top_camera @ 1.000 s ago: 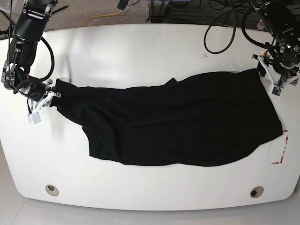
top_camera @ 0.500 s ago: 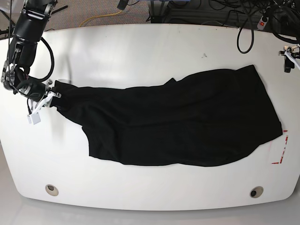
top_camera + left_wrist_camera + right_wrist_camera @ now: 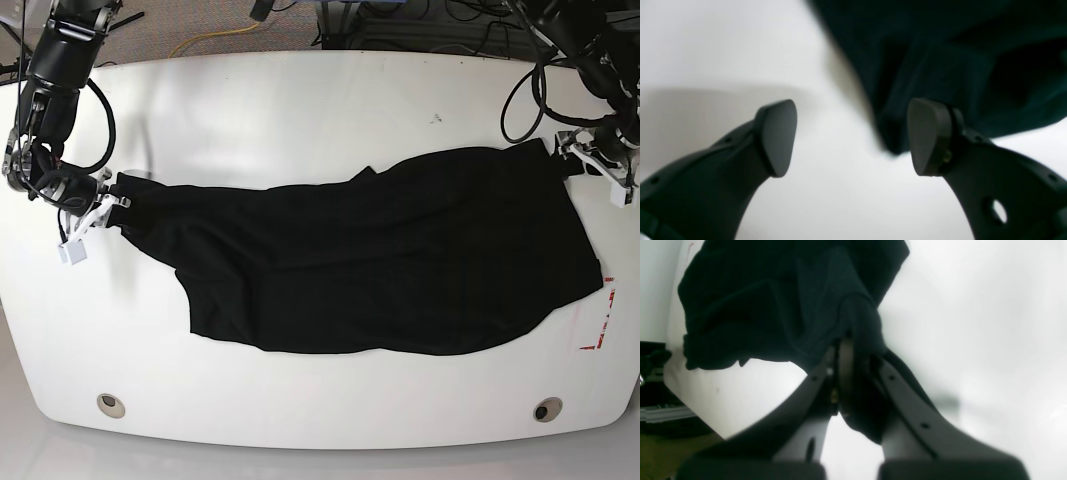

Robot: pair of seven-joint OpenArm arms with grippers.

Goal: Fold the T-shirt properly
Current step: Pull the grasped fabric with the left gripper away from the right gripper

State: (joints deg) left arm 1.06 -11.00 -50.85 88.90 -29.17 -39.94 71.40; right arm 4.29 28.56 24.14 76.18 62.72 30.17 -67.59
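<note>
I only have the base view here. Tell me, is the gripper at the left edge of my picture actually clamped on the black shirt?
Observer: Yes. In the right wrist view the right gripper is shut, with a bunched fold of the plain black soft-fabric T-shirt pinched between its fingers.
Operator: And the one at my right edge?
Observer: The left gripper is open. Its wrist view shows white table and a corner of the shirt between the pads.
Operator: How near is the cloth to it?
Observer: That corner shows in the gap, beside one pad. I cannot tell whether they touch.
</note>
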